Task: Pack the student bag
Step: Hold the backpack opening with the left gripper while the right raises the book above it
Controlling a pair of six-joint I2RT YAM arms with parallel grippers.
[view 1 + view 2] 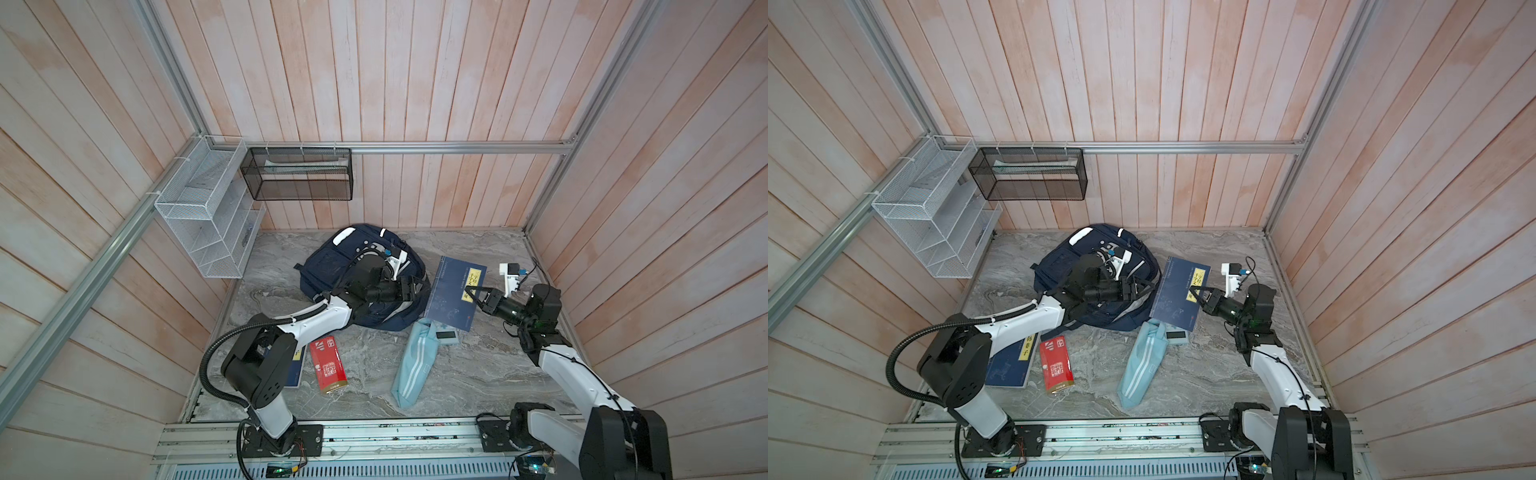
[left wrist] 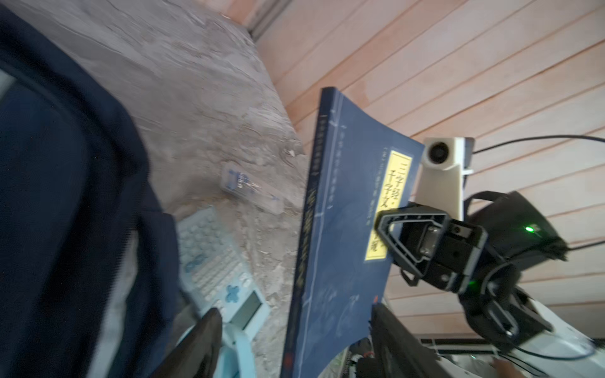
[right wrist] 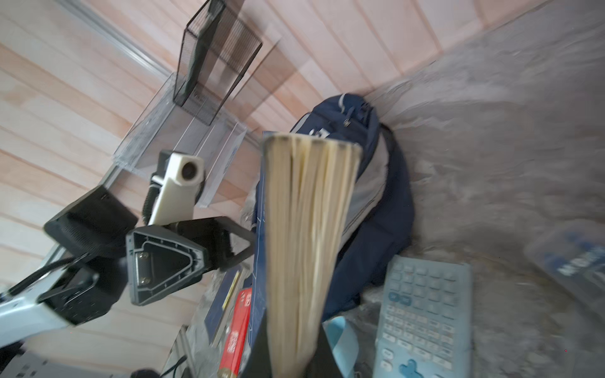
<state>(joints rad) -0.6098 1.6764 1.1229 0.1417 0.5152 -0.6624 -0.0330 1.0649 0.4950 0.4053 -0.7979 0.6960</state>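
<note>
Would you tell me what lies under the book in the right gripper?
Only the screen end of the light-blue calculator shows under the blue book, which the right gripper pinches. Its keypad and the table there are covered from above.

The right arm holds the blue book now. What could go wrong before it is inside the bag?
1. The right gripper pinches the blue book only at its page edge; the pages fan out, so it may slip or sag.
2. The open left gripper stands close by the book; swinging it may knock them together.
3. The calculator lies right beside it: a dropped book could hit it.
</note>
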